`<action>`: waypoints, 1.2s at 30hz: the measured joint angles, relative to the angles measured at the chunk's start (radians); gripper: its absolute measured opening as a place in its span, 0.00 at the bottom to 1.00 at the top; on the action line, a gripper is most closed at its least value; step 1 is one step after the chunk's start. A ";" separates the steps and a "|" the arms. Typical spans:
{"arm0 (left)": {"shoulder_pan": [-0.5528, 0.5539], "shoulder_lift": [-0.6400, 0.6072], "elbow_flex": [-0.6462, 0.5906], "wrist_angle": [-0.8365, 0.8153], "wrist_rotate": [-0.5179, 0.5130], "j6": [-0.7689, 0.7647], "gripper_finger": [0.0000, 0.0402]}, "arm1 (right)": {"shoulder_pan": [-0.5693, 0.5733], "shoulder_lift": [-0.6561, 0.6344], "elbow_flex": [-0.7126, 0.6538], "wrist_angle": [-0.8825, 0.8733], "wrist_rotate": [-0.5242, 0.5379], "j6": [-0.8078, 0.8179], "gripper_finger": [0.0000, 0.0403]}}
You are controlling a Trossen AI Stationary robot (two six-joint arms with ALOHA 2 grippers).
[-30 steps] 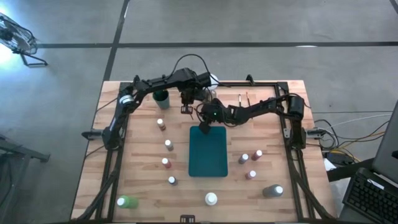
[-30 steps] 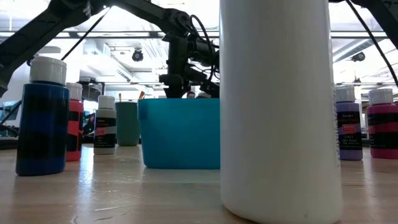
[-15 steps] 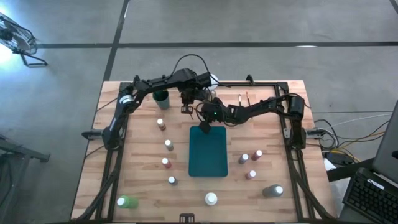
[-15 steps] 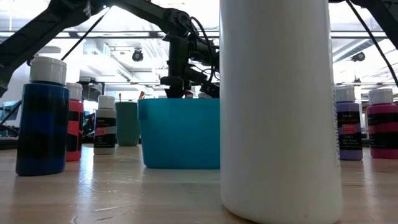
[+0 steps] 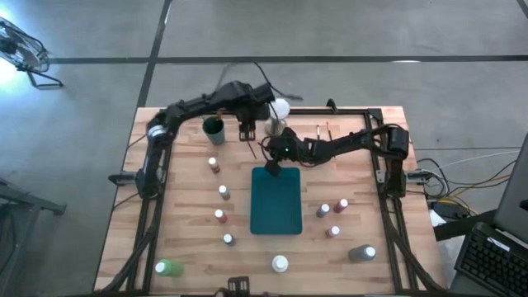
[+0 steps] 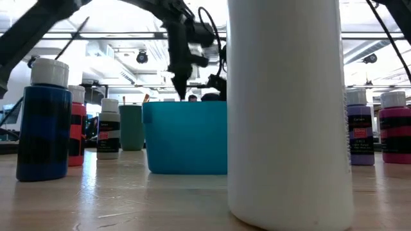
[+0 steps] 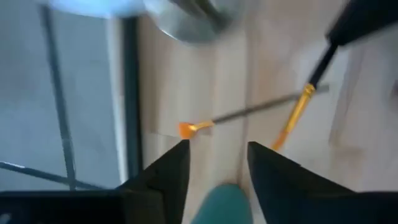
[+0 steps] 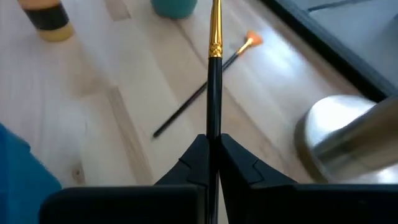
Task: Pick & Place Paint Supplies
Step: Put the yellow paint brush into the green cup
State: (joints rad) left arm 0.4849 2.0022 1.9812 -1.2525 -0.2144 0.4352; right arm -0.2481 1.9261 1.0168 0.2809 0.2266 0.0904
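Now the right gripper (image 5: 273, 164) sits at the table's (image 5: 190, 214) centre back, just past the 12 o'clock edge of the teal tray (image 5: 276, 202). Its jaws are closed tight on a paintbrush (image 8: 214, 68); the black handle runs straight out from between the fingers, through a gold ferrule, so the long axis of that brush lines up with the gripper's own reach.

A second brush (image 8: 202, 90) lies flat on the wood beyond it, its orange bristle tip (image 8: 251, 41) toward the table's back rail and its dark handle slanting away at an angle to the held brush. The left wrist view shows the same two brushes crossing, with the orange tip (image 7: 186, 129) close in front of the left gripper (image 7: 217, 163), whose jaws stand apart with nothing between them. That left gripper (image 5: 247, 132) hangs at about 11 o'clock from the tray, near the dark green cup (image 5: 214, 127) and the white ball (image 5: 280, 107) on its metal base.

Small white-capped bottles (image 5: 223, 191) stand in a loose row at 9 o'clock from the tray, more (image 5: 340, 205) at 3 o'clock, a green one (image 5: 168, 267) at 8 o'clock, a grey one (image 5: 361, 253) at 4 o'clock, and a white one (image 5: 280, 264) at 6 o'clock.
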 joint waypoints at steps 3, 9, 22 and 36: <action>0.028 -0.080 -0.003 0.053 0.034 -0.032 0.47 | 0.000 -0.041 -0.002 -0.014 0.011 -0.014 0.03; 0.060 -0.236 -0.008 0.118 0.042 -0.093 0.48 | 0.007 -0.144 -0.010 -0.079 0.039 -0.045 0.03; 0.062 -0.686 -0.508 0.625 0.245 -0.176 0.47 | 0.059 -0.462 -0.139 0.045 0.010 -0.110 0.03; 0.041 -0.869 -1.268 2.090 0.599 -0.672 0.47 | 0.074 -0.615 -0.281 0.462 -0.209 -0.091 0.03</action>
State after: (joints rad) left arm 0.5259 1.1334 0.7129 0.8375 0.3847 -0.2372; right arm -0.1741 1.3108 0.7354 0.7433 0.0180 -0.0003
